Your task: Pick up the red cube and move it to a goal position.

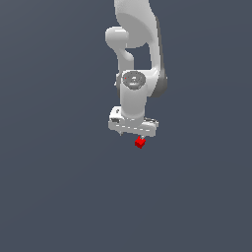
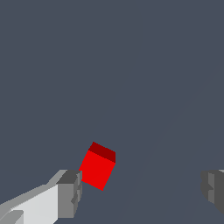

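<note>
The red cube is small and bright red, and sits just under the white hand in the exterior view. In the wrist view the red cube lies between the two fingers, turned at an angle, close against one grey fingertip and far from the other fingertip. I cannot tell whether it touches the near one. My gripper points straight down; in the wrist view the gripper is open wide and holds nothing.
The ground is a flat, plain dark grey-blue surface all round. The white arm rises above the hand towards the top of the exterior view. No other object shows.
</note>
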Controlling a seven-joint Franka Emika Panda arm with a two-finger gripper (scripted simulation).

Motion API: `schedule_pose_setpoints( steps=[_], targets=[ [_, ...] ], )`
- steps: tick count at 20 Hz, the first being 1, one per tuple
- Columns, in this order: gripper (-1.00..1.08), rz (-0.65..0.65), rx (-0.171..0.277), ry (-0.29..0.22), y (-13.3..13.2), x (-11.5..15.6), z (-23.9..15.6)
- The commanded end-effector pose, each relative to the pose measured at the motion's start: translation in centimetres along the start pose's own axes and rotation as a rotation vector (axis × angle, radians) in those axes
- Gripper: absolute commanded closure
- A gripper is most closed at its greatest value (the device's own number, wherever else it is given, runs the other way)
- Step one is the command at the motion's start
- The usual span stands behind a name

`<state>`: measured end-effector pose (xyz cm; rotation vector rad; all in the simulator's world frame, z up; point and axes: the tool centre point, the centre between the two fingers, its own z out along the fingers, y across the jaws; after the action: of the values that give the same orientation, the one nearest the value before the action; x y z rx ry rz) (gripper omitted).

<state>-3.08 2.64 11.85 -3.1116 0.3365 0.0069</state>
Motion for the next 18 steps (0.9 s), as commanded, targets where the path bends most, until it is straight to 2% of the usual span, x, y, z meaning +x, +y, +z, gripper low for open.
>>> schedule_pose_setpoints(
  steps=[1, 11, 18],
  targets=[
    [-0.92, 0.056, -0.002, 0.001, -0.4, -0.5, 1.3],
    [-0.92, 0.28, -0.008, 0.006, -2.4, -2.3, 6.3],
    [-0.92, 0.388, -0.01, 0.008, -3.5, -2.8, 8.7]
  ],
)
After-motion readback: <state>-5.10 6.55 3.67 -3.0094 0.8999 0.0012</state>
